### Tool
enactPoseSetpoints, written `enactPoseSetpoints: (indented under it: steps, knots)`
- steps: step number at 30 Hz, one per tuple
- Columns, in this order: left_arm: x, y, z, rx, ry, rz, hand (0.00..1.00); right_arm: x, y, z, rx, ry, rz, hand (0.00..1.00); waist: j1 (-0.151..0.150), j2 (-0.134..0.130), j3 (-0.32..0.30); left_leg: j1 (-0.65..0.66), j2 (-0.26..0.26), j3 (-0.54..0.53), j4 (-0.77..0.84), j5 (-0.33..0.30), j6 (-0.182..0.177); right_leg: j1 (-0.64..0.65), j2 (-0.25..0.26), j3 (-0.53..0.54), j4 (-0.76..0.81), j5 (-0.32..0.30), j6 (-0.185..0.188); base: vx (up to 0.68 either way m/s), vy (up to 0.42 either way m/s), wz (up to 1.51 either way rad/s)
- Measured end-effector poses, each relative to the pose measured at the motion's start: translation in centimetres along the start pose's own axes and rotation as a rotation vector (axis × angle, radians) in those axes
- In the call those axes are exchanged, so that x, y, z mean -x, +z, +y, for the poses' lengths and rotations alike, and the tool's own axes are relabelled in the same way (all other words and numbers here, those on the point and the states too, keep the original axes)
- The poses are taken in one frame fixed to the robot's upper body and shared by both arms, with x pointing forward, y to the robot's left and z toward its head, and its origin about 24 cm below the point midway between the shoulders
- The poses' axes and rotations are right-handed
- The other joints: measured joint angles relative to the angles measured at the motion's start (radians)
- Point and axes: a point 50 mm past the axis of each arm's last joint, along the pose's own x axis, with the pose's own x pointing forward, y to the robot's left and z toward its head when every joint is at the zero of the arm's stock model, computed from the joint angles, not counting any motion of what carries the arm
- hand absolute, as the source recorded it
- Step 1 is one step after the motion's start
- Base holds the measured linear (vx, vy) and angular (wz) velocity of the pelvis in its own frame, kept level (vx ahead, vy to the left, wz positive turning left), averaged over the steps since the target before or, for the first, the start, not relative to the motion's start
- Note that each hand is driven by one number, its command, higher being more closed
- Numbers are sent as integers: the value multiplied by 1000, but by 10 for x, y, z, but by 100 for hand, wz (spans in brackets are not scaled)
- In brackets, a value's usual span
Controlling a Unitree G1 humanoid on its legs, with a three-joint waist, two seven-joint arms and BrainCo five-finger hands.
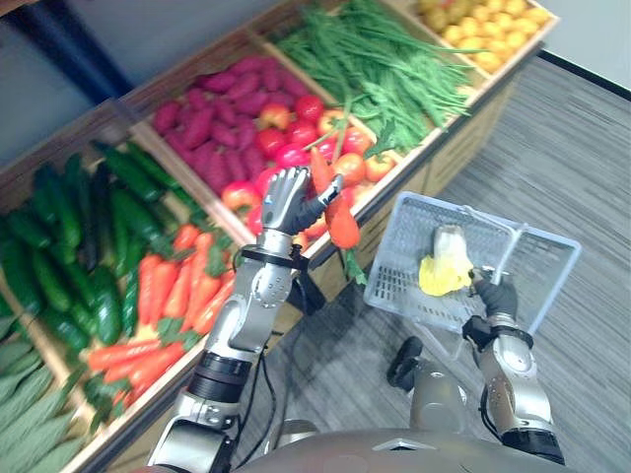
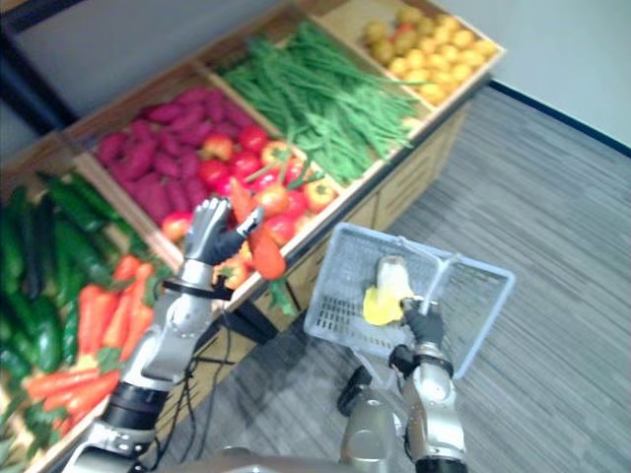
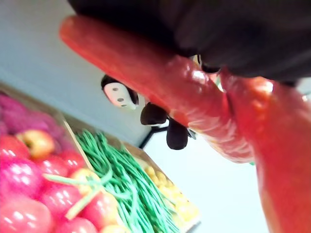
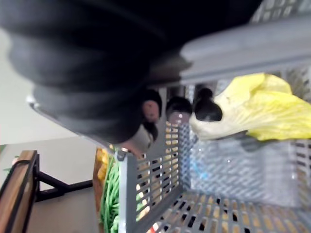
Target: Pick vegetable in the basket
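Observation:
My left hand [image 1: 287,200] is raised above the front edge of the vegetable stand, shut on two orange-red carrots [image 1: 340,212] that hang down from its fingers. The carrots [image 3: 194,102] run close across the left wrist view. To the right, a grey plastic basket [image 1: 544,258] is held out over the floor; my right hand [image 1: 498,294] is shut on its handle [image 4: 243,48]. A yellow-white cabbage [image 1: 446,264] lies inside the basket. The carrots are left of the basket's near corner, apart from it.
The wooden stand [image 1: 434,163] has bins of cucumbers [image 1: 79,236], carrots [image 1: 168,305], purple sweet potatoes [image 1: 212,128], red tomatoes and apples [image 1: 296,123], green beans [image 1: 385,59] and yellow fruit [image 1: 488,25]. Grey carpet [image 1: 582,148] lies to the right.

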Motion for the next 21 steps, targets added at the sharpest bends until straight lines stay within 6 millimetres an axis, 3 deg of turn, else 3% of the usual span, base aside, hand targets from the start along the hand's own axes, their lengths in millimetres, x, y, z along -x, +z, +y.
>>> enactPoseSetpoints:
  steps: [1,2,4,7,8,9,10,11,12,13,14,15,17,19,21]
  knots:
    - [3,-5,-10,23,-41,26,100,3,-2,10,-1,55,10,100,-2,0,0,-35,51,-84,140,58,81,37,47,61,-58,16,-16,193,-125,-138]
    - [4,-7,-14,42,-53,41,100,5,-1,15,3,82,6,100,5,1,-1,-68,52,-153,203,29,100,51,70,95,-87,21,-25,158,-85,-163]
    - [8,-9,-24,72,-89,63,100,6,6,36,3,207,-18,100,31,3,-1,-243,-94,-453,324,-136,70,70,130,246,-161,48,-54,177,8,-200]
    - [19,-14,-36,105,-130,107,100,8,6,62,-42,348,-4,100,51,1,0,-329,-221,-566,219,-252,77,131,161,393,-199,60,-60,236,92,-180]
    - [22,-15,-39,111,-136,119,100,9,7,73,-60,415,-1,100,58,-3,1,-369,-283,-632,128,-263,76,143,164,466,-204,54,-49,193,121,-172]
    - [23,-16,-39,118,-131,125,100,8,8,78,-74,442,-3,100,64,-3,0,-391,-313,-678,81,-261,73,142,164,502,-203,53,-47,168,138,-179]
    - [22,-18,-36,115,-117,131,100,7,13,83,-97,480,-13,100,91,-2,0,-427,-369,-780,-19,-248,51,137,166,574,-207,57,-35,120,125,-170]
    - [23,-20,-35,112,-114,137,100,6,16,87,-107,504,-22,100,104,1,-2,-440,-396,-849,-101,-225,26,137,173,622,-212,63,-20,176,221,-197]
    - [25,-20,-36,113,-117,144,100,8,20,91,-130,531,-32,100,112,20,-14,-443,-395,-897,-199,-170,29,142,195,660,-222,69,4,154,207,-145]
    - [26,-21,-37,116,-119,148,100,10,21,94,-149,546,-31,100,110,30,-21,-443,-383,-894,-223,-114,44,142,209,678,-221,66,15,213,266,-145]
    - [29,-24,-38,115,-130,161,100,12,19,99,-181,561,-18,100,110,11,-26,-408,-369,-847,-242,-64,60,137,213,707,-192,49,40,231,194,-111]
    - [31,-26,-40,111,-141,170,100,14,19,101,-205,579,-17,100,106,-20,-39,-386,-377,-803,-280,-56,69,96,188,672,-124,18,67,262,200,-108]
    - [31,-28,-46,107,-172,182,100,14,21,99,-215,588,-21,100,100,-55,-33,-336,-383,-743,-316,-54,72,29,179,609,25,-6,107,169,121,-73]
    - [36,-33,-57,95,-230,204,100,16,19,99,-247,610,-7,100,88,-58,-33,-283,-384,-720,-342,-52,75,19,172,588,104,-17,154,147,104,-35]
    - [35,-30,-65,89,-271,195,100,20,23,104,-314,663,-8,100,73,-62,-35,-262,-391,-719,-372,-50,81,-6,132,534,150,-67,103,120,50,-4]
